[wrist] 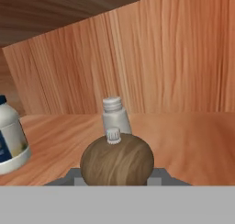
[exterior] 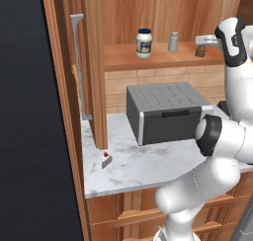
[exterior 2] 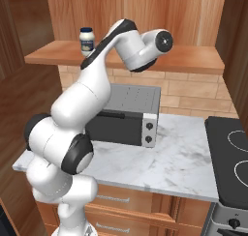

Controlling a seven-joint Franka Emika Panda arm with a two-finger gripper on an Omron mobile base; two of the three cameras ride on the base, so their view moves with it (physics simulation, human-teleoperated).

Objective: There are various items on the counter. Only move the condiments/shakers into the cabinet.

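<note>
Landmark: cabinet shelf (exterior: pixel 148 62). Toaster oven (exterior: pixel 165 111) sat on the counter (exterior: pixel 143 166) below it. On the shelf: white jar (exterior: pixel 144 43) at left, blue lid and label, label text too small to read; grey shaker (exterior: pixel 173 41) right of the jar; pepper mill (wrist: pixel 117 159) right of that, gripper (exterior: pixel 201 45) jaws clenched on it. Red-topped wedge (exterior: pixel 105 158) on the counter below the shelf's left end.
</note>
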